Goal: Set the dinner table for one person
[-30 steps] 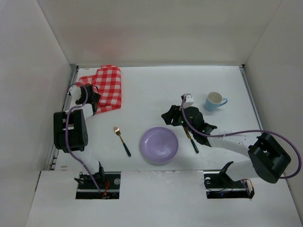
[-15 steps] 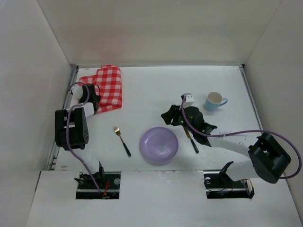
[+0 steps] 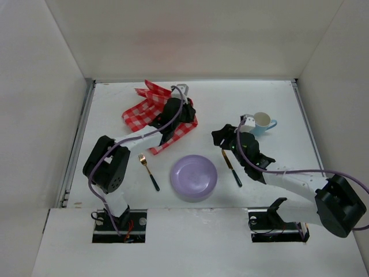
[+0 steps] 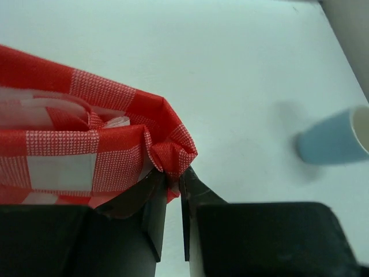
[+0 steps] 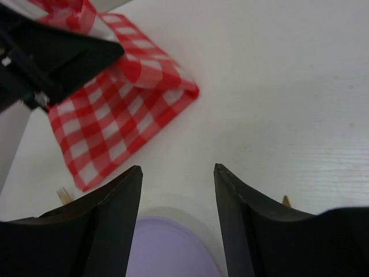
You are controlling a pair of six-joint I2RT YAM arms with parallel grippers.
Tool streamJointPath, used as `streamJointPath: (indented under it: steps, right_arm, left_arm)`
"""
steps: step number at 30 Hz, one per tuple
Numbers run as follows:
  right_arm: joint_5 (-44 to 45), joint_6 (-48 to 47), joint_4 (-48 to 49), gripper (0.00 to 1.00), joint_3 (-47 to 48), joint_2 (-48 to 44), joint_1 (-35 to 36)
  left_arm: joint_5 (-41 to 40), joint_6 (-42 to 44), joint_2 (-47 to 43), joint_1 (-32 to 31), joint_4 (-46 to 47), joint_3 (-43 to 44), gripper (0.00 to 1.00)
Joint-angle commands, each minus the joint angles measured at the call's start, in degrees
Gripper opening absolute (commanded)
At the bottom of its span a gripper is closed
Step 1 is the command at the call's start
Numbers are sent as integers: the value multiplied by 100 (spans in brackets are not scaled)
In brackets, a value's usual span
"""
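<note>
Overhead, the dinner table (image 3: 271,104) is seen as a matte-white rectangle filling the middle of the view. It is walled by tall white panels, with 2 arm bases bolted at its near edge.

A lilac plate (image 3: 194,176) is set near the front centre. A gold fork (image 3: 149,172) with a black handle is laid just to its left, and a matching knife (image 3: 232,168) just to its right; neither is touching the plate. A pale blue mug (image 3: 262,123) is stood upright further back on the right.

A red-and-white checked cloth (image 3: 151,112) is spread, rumpled, behind and to the left of the plate. Its right-hand end is pinched by the left gripper (image 3: 176,112). In the left wrist view a bunched fold of fabric is clamped between fingers drawn almost together, the mug blurred beyond.

The right gripper (image 3: 222,137) is held between the knife and the mug, above the tabletop and well apart from the cloth. Its fingers (image 5: 115,196) are spread wide with nothing between them, and the plate's rim is visible just below.
</note>
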Motion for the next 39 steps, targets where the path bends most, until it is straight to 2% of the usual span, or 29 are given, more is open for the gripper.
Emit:
streamJointPath:
  steps: [1,8,10,13,17,18,20,23,26,29,32,35,39]
  right_arm:
    - [692,320,221,59,-197,-333,-204]
    - [1009,645,54,59,-400,-606,-511]
    - [1026,724,27,58,-435,-658,-564]
    - [1009,734,18,53,-435,-676,-582]
    - [1026,725,18,51,-444,-711,-556]
    - [1035,725,18,51,-452,-737,-556]
    - [1035,716,18,52,-453,-764,-556]
    - [1009,681,18,56,-426,-721,-556]
    - [694,497,106,64,-278,-475,-556]
    - [210,286,308,68,-154,-168,-538]
    - [-238,84,423,69,39,245,-477]
    - [-581,-293,256,68,434,790,-293]
    - [-635,-979,-638,71,1338,1528,216]
  left_arm:
    - [418,745,241,-272,188,387,14]
    - [857,588,690,-625,276,1169,26]
    - [954,360,857,-660,302,1433,26]
    - [1331,-141,1208,-739,337,1863,22]
    - [1464,-467,1350,-897,600,1961,21]
    - [1482,-511,1350,-924,592,1961,24]
    - [1403,-512,1201,-941,531,1830,36]
    - [852,-477,439,-863,390,1033,44]
    - [-342,-564,-790,-643,329,-249,47]
    - [-1503,-906,-2038,-310,49,-1445,49]
    - [-2181,-1397,-3076,24,-504,-2272,49]
    - [-2411,-1968,-3711,384,-1014,-2853,49]
    - [-2254,-2585,-3792,886,-1438,-3206,49]
